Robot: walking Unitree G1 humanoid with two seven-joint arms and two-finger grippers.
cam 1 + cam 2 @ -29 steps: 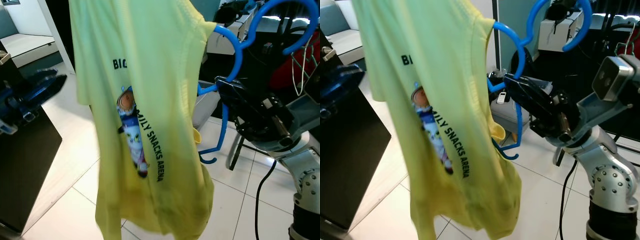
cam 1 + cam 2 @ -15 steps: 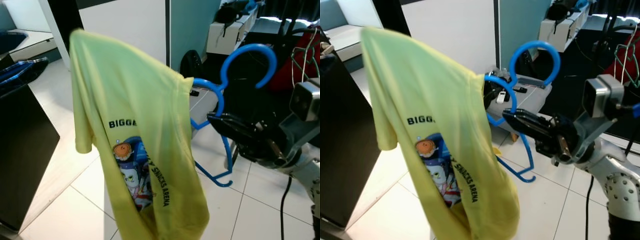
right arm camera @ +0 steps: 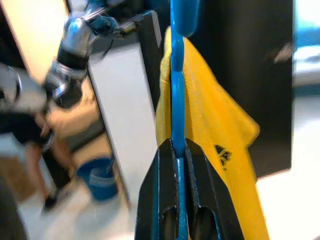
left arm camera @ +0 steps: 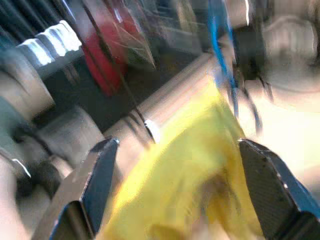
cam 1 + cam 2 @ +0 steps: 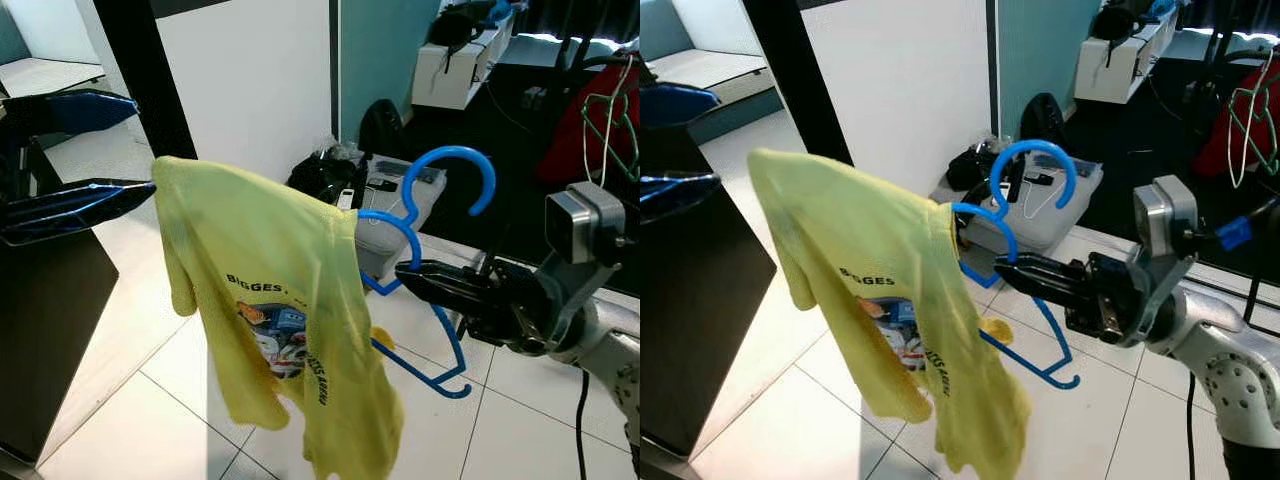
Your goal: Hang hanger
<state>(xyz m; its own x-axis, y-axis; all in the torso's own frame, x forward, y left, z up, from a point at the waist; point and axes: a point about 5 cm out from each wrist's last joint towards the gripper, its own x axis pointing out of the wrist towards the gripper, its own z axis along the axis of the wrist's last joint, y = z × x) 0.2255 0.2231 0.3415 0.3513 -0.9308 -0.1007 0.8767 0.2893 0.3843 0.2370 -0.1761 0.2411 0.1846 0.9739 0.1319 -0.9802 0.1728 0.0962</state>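
The right gripper [image 5: 1012,268] holds the blue hanger [image 5: 1025,200] by its neck; in the right wrist view its jaws are clenched on the thin blue bar, one finger on each side. The yellow T-shirt [image 5: 275,310] is draped over one arm of the hanger and hangs down above the tiled floor [image 5: 150,400], well away from any rail. The hook of the hanger points up and is free.

The left gripper [image 4: 175,185] looks toward the shirt with its jaws released, spread wide, and it touches nothing.

In my judgement the step in hand is still putting the shirt on the hanger: the hanger with the shirt is lifted and held in the air, but only one of its arms is in the shirt. I cannot tell for sure where the rail is; some other hangers [image 5: 610,120] with a red garment show at the far right, so a rack may stand there. The next move calls for taking hold of the shirt with the left gripper and getting it onto the hanger's other arm.
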